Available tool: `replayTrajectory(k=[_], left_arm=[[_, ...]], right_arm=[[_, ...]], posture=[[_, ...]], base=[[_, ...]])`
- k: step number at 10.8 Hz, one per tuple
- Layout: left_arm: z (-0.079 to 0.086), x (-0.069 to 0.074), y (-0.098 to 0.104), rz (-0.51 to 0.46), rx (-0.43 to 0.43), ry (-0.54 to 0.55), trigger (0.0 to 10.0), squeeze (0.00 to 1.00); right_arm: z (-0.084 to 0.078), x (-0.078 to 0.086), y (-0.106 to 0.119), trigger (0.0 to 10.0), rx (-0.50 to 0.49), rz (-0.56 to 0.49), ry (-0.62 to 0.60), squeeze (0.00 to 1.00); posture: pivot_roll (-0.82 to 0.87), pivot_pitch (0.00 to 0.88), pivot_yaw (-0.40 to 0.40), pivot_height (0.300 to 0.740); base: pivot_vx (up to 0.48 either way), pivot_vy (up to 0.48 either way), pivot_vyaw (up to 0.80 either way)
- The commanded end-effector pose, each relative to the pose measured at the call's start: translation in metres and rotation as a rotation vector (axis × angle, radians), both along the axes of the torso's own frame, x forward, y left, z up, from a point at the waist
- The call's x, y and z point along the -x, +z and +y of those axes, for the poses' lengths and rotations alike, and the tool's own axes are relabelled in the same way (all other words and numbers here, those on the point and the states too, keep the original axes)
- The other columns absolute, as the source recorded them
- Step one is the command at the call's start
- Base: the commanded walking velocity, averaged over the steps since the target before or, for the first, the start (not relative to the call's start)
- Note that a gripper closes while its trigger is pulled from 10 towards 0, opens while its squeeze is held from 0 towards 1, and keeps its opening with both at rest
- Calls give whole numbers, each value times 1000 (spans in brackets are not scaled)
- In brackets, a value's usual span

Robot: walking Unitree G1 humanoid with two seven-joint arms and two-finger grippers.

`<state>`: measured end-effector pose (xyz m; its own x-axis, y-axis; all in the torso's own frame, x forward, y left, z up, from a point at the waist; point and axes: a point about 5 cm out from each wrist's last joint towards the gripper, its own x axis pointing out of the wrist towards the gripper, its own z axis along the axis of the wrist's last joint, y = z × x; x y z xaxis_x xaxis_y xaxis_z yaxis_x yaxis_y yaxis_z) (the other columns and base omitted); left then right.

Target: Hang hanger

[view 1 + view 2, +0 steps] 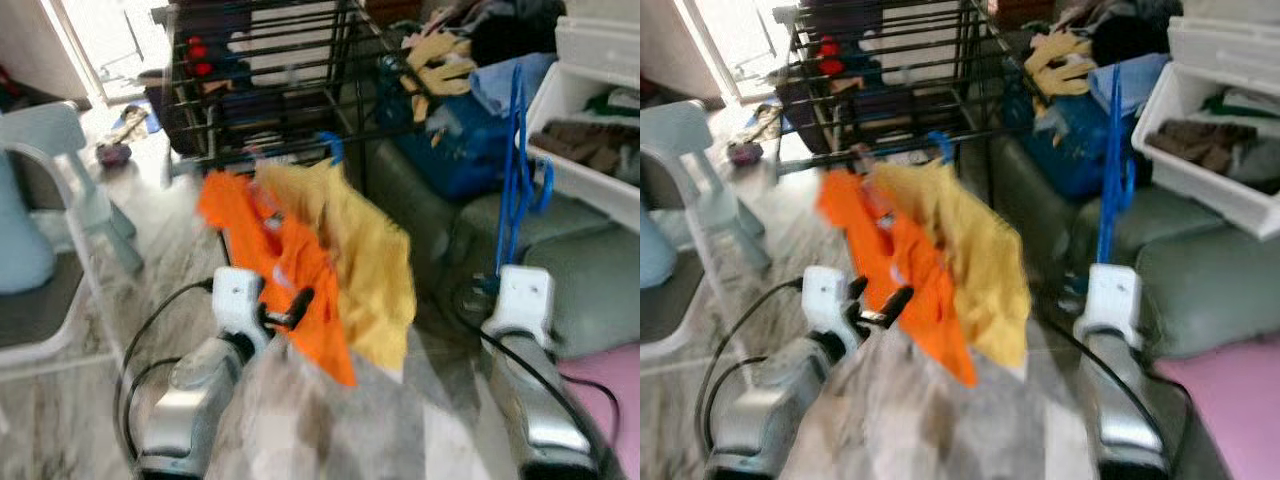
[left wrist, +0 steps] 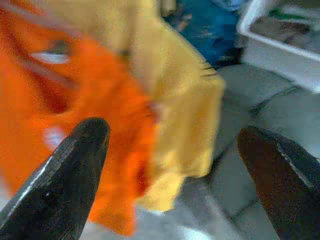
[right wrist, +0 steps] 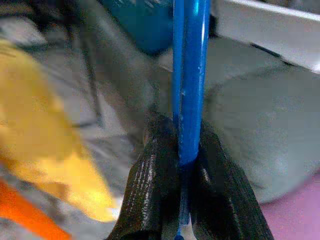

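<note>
At the far left stands a pale blue plastic chair (image 1: 60,180) on the marbled floor (image 1: 170,250), with a bright doorway behind it. Next comes the left gripper (image 1: 285,308), raised low in front of the robot with its two black fingers (image 2: 75,170) spread apart and holding nothing; in the left wrist view they frame an orange garment (image 1: 285,270) that hangs just ahead of them. The orange garment hangs from the front bar of a black wire drying rack (image 1: 270,70), and just beside it, touching and partly overlapping it, hangs a yellow garment (image 1: 360,260) on a blue hook (image 1: 333,148) caught over the same bar. More clothes lie piled behind the rack, among them yellow gloves (image 1: 440,60) and a blue bundle (image 1: 460,140) on a grey-green sofa (image 1: 560,260). Further right, the right gripper (image 3: 186,160) is clamped shut on the blue hanger (image 1: 515,160), which it holds upright in the air above the sofa, well apart from the rack's bar. At the far right a white bin (image 1: 590,130) holds dark folded cloth, and a pink surface (image 1: 610,390) shows in the lower corner. The head views are blurred.
</note>
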<state>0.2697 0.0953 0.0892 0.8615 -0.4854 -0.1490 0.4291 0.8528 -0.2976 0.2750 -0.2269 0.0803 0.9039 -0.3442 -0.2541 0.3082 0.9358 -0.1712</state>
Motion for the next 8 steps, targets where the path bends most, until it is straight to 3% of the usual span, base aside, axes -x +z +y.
replayTrajectory(k=[1, 5, 8], left_arm=[[9, 0, 0, 2, -23, 19, 10000, 0], [11, 0, -3, 23, -47, 38, 10000, 0], [6, 1, -2, 17, -77, 2, 10000, 0]], right_arm=[[2, -3, 4, 10000, 8, -6, -18, 0], [2, 1, -15, 10000, -37, 126, -35, 0], [5, 10, -30, 10000, -105, 244, -72, 0]], posture=[[-169, 0, 11, 740], [-165, 0, 11, 740], [-165, 0, 14, 740]], base=[[311, 364, 0], [220, 382, 0], [0, 0, 0]])
